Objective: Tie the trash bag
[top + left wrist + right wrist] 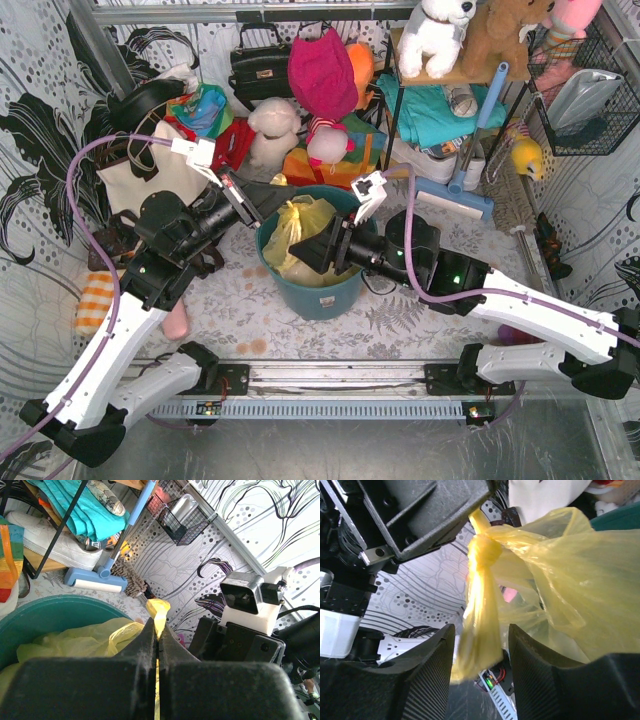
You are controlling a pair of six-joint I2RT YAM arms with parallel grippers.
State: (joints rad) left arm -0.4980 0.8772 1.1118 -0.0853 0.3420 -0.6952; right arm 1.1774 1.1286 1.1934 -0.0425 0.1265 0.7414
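Left claw pinches the trash bag above its knot; the tail hangs inside the half-open right claw.

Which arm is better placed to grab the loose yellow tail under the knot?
Right, probably: the right gripper stands open astride the trash bag tail below the knot, while the left gripper is shut on the bag's other strand.

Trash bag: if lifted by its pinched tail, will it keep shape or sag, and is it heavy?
Probably sags: the bag is thin crinkled film, and its tail hangs limp inside the open right claw. Likely light, mostly air. Film pinched in the left claw may stretch or slip.
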